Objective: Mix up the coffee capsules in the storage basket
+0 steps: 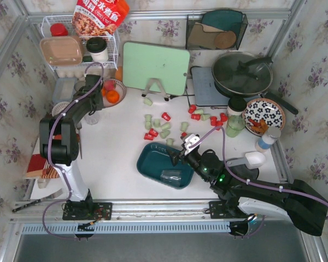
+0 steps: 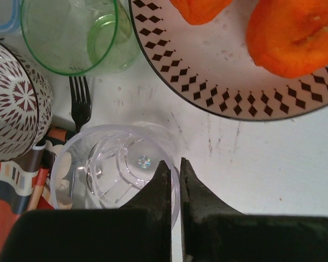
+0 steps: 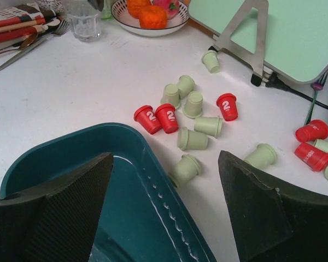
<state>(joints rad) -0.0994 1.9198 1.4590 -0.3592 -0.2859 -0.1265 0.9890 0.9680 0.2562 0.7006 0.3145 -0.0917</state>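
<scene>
The teal storage basket (image 1: 165,165) sits near the table's front, and its visible inside holds no capsule. Red and pale green coffee capsules (image 1: 158,128) lie scattered on the white table behind it, with more to the right (image 1: 208,115). My right gripper (image 3: 165,164) stands open over the basket's far rim (image 3: 147,164). Its left finger is over the basket and its right finger over the table. One pale green capsule (image 3: 185,169) lies on its side just outside the rim, between the fingers. Two red capsules (image 3: 158,118) lie a little farther off. My left gripper (image 2: 174,164) is shut, far left, above a clear glass (image 2: 106,169).
A green cutting board on a stand (image 1: 154,68) is behind the capsules, with a black cable (image 3: 295,90) beside it. A fruit bowl with oranges (image 1: 112,93), a fork (image 2: 80,106) and a patterned bowl (image 2: 13,103) crowd the left gripper. A pan (image 1: 242,73) and a flowered plate (image 1: 264,115) stand at the right.
</scene>
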